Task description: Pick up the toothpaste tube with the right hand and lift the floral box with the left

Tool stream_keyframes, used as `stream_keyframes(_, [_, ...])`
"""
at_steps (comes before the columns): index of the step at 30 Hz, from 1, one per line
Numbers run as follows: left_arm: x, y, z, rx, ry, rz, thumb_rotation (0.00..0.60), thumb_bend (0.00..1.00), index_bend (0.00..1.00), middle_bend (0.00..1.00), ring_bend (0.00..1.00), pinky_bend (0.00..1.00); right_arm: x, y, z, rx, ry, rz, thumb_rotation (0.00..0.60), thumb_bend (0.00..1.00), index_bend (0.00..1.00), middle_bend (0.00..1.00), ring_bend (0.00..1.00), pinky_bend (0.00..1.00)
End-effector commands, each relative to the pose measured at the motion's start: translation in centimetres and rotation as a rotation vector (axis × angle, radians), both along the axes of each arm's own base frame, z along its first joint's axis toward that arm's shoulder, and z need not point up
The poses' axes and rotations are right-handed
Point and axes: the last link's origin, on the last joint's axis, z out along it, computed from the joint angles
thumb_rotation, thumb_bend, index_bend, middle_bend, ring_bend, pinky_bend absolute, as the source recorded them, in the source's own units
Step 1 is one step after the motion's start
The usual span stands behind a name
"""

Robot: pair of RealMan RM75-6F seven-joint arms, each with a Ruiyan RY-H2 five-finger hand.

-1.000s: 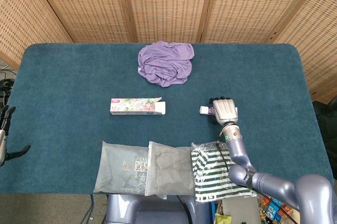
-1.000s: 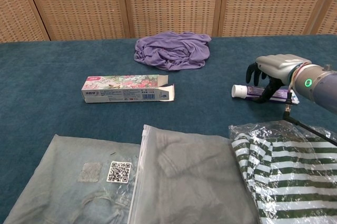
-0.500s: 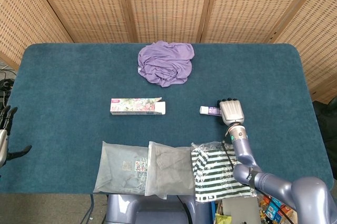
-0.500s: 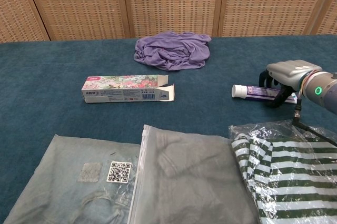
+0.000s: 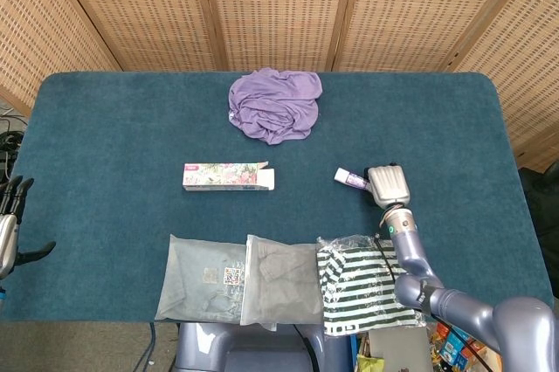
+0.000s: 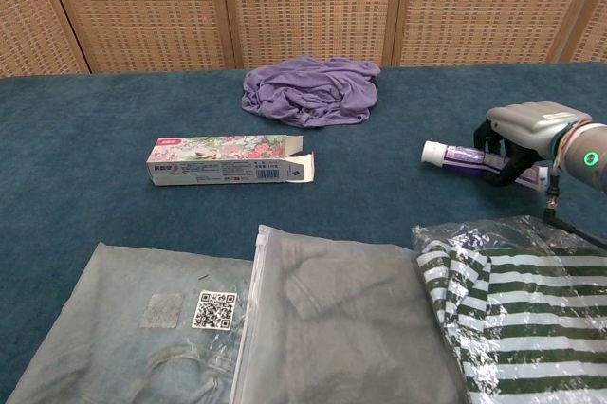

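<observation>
The right hand (image 6: pixel 527 138) was closed around the rear part of the toothpaste tube (image 6: pixel 460 155), the fingers (image 6: pixel 507 169) being curled beneath the tube and the back of the hand lying over it. The white cap end of the tube projected from the hand toward the middle of the worktop (image 5: pixel 122 136) and was seen tilted slightly upward; whether the tube was clear of the blue surface could not be told with certainty. In the head view the same hand (image 5: pixel 388 185) and tube (image 5: pixel 351 178) were seen at the right of the worktop, just beyond the striped garment bag (image 5: pixel 356 285).

The floral box (image 5: pixel 228 176) lay flat near the centre of the worktop, well apart from the tube, with its right end flap open; in the chest view the box (image 6: pixel 228 158) was seen lengthwise with its printed side facing the camera. The left hand (image 5: pixel 9 228) was seen only at the left edge of the head view, off the worktop, released and holding nothing, its fingers spread.

A crumpled purple cloth (image 5: pixel 274 103) lay toward the far edge of the worktop. Two further bagged garments, one bearing a label (image 5: pixel 203 278) and one grey (image 5: pixel 281 281), lay side by side along the near edge, beside the striped one.
</observation>
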Motion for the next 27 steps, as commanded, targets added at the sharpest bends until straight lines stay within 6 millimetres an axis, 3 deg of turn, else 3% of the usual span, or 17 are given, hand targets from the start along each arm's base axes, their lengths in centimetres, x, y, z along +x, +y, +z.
stream_keyframes(1, [0.1,0.4,-0.1,-0.007,0.005,-0.007,0.6,0.18,0.0,0.0,0.0,0.0,0.0,0.3,0.8,-0.007,-0.015,0.023,0.6,0.64,0.62,0.63,0.51,0.45])
stream_keyframes(7, [1.4,3.1,-0.1,-0.034,0.031,-0.071,0.6,0.18,0.0,0.0,0.0,0.0,0.2,0.6,3.1,-0.03,-0.062,0.073,0.6,0.64,0.62,0.63,0.51,0.45])
stream_keyframes(11, [3.2,6.3,-0.4,-0.082,0.044,-0.152,0.6,0.18,0.0,0.0,0.0,0.0,0.2,0.9,5.0,-0.048,-0.058,0.113,0.6,0.64,0.62,0.63,0.51,0.45])
stream_keyframes(14, [5.2,9.8,-1.6,-0.151,0.031,-0.23,0.6,0.18,0.0,0.0,0.0,0.0,0.3,1.2,6.6,-0.063,-0.049,0.15,0.6,0.64,0.62,0.63,0.51,0.45])
stream_keyframes(17, [7.0,13.7,-3.7,-0.241,0.018,-0.28,0.6,0.18,0.0,0.0,0.0,0.0,0.6,1.8,8.2,-0.073,-0.042,0.188,0.6,0.64,0.62,0.63,0.51,0.45])
stream_keyframes(21, [8.8,17.2,-7.1,-0.326,0.03,-0.308,0.6,0.18,0.0,0.0,0.0,0.0,0.9,2.5,9.4,-0.075,-0.027,0.223,0.6,0.64,0.62,0.63,0.51,0.45])
stream_keyframes(27, [11.1,20.5,-12.6,-0.441,0.01,-0.291,0.6,0.18,0.0,0.0,0.0,0.0,1.5,3.2,10.2,-0.07,-0.01,0.254,0.6,0.64,0.62,0.63,0.51,0.45])
